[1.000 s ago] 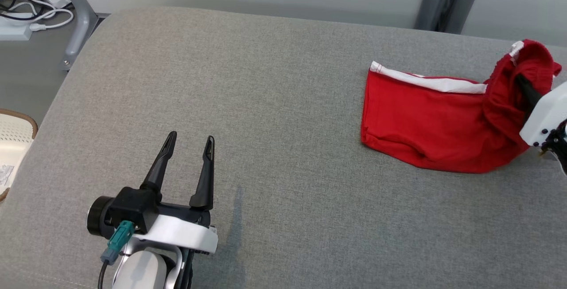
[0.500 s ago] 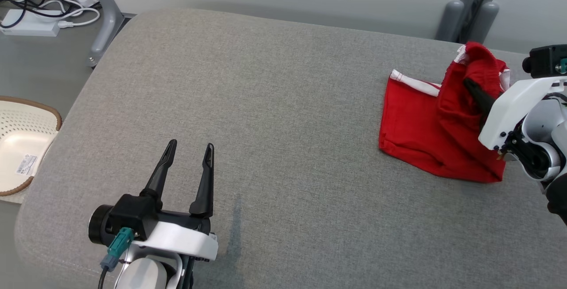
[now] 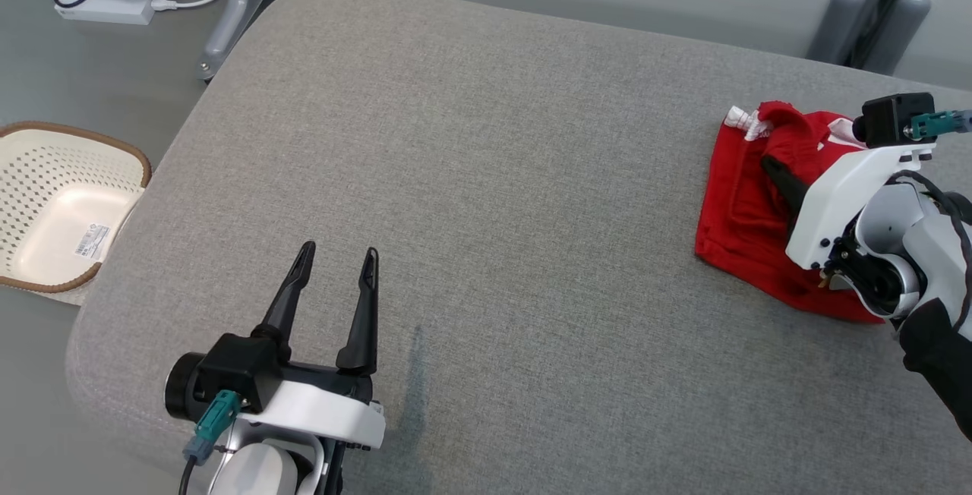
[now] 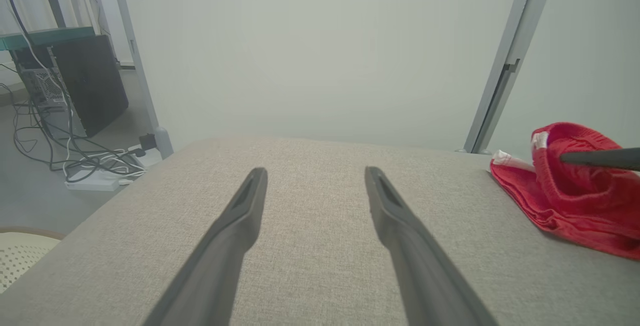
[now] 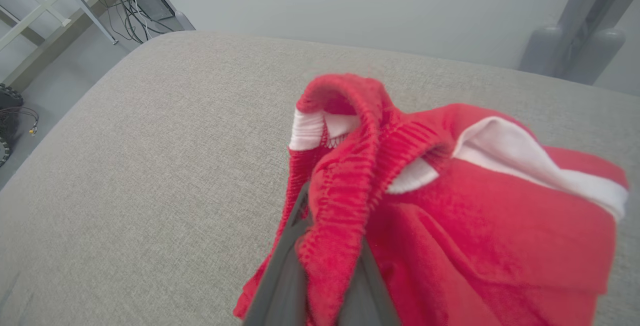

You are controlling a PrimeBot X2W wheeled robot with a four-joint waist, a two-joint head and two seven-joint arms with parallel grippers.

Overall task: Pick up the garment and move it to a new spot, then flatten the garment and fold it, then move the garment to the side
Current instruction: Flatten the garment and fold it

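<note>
Grey fabric-covered cushion [image 3: 493, 138] bearing red shorts [image 3: 740, 210] with white trim, bunched and partly lifted near its far right edge. Right gripper [image 3: 768, 167], fingers pressed together, pinches the elastic waistband [image 5: 345, 201]. Left gripper [image 3: 337, 250], fingers spread and empty, hovers over the cushion's near left part.
</note>
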